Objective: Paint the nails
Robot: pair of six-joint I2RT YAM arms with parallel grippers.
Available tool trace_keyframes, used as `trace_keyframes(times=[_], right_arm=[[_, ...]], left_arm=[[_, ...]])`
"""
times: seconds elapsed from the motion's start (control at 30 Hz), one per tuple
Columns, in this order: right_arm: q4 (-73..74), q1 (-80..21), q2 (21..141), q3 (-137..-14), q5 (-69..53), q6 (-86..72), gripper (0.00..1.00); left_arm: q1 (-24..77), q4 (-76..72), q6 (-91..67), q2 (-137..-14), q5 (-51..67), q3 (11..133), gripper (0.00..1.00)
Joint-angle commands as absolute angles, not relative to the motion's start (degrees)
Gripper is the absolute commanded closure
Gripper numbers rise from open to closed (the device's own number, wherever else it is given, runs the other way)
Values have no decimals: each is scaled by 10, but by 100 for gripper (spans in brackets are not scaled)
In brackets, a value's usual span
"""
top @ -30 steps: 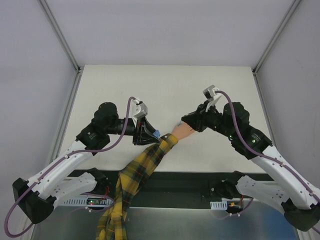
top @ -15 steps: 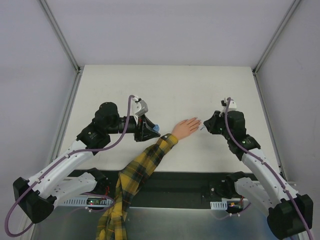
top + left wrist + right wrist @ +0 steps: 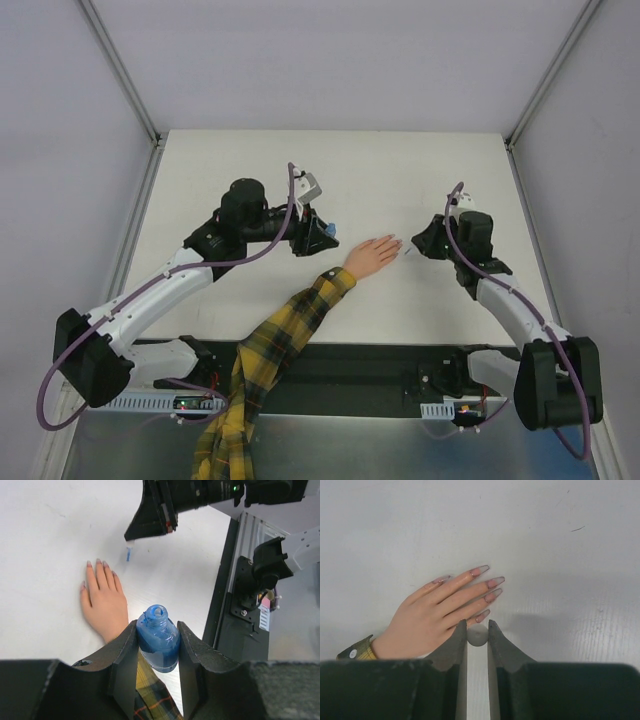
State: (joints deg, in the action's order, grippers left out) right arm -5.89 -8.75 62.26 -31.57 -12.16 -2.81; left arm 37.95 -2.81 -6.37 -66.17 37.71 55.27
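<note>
The left gripper (image 3: 157, 630) clamps the open blue polish bottle (image 3: 159, 644), while the right gripper (image 3: 477, 629) pinches the brush (image 3: 477, 636), with the nails (image 3: 490, 584) just beside its tip.

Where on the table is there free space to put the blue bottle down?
Bare: the far part of the table beyond the hand, and the near strip between the sleeve and the right arm. Crowded: around the hand, between the bottle and the right fingers holding the brush.
</note>
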Motion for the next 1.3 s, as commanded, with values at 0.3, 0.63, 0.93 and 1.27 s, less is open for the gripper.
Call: trace_keyframes(times=[0.3, 0.63, 0.93, 1.27], right_arm=[[-200, -76, 723, -323, -198, -10, 100], [-220, -76, 737, -315, -193, -16, 100], [-210, -76, 756, -319, -191, -8, 100], [-214, -76, 769, -323, -193, -10, 100]], left_arm=[[385, -118, -32, -698, 370, 577, 100], [392, -120, -31, -693, 366, 560, 100], [395, -123, -38, -696, 369, 563, 100], [395, -128, -42, -693, 377, 563, 100]])
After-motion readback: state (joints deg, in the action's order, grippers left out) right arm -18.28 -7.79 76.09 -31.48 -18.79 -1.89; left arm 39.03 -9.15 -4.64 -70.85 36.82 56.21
